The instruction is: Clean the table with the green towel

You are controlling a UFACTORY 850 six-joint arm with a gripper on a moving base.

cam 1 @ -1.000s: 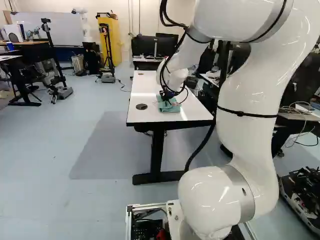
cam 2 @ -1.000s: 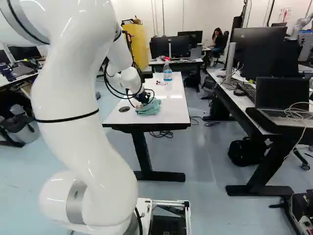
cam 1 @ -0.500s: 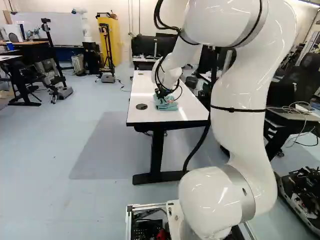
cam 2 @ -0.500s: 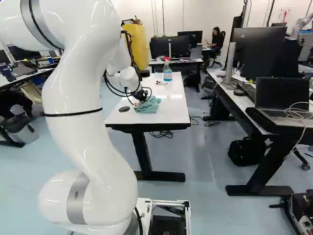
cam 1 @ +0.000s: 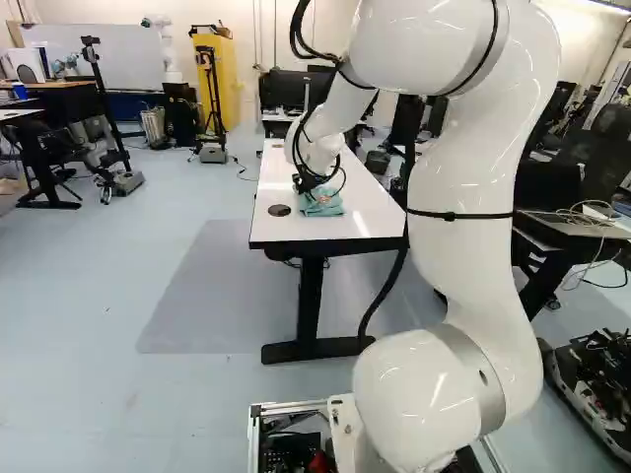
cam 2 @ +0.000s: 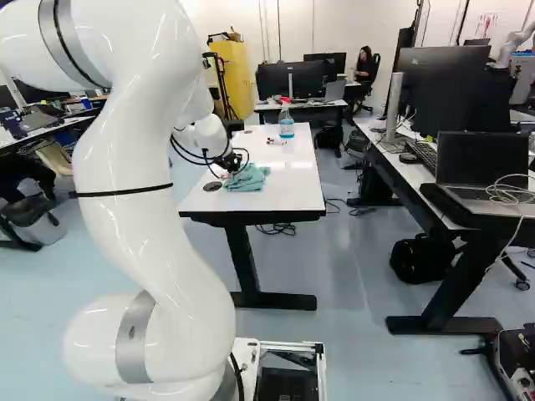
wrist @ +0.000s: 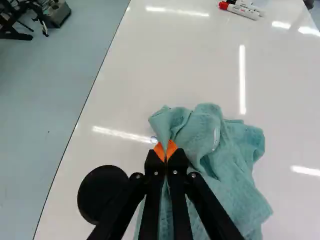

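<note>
In the left base view the black gripper [cam 1: 308, 184] is low over the near part of the white table [cam 1: 284, 230], at the teal-green towel [cam 1: 323, 203]. The right base view also has the gripper [cam 2: 235, 164] down at the towel [cam 2: 251, 178]. Seen from the wrist, the gripper [wrist: 165, 150] has its orange tips pressed together on a pinched fold of the towel [wrist: 227, 160]. The rest of the cloth lies crumpled on the tabletop, mostly to one side of the fingers and partly beneath them.
A black round disc [wrist: 102, 194] is set in the tabletop beside the fingers. Farther along the table lie markers [wrist: 241, 10], and a spray bottle [cam 2: 287, 127] with blue liquid stands there. Desks with a laptop [cam 2: 483, 171] and monitors are at the right.
The arm has swung left in the base views, and the towel has slid left over the table with the gripper, closer to the black disc. The base has stayed put.
</note>
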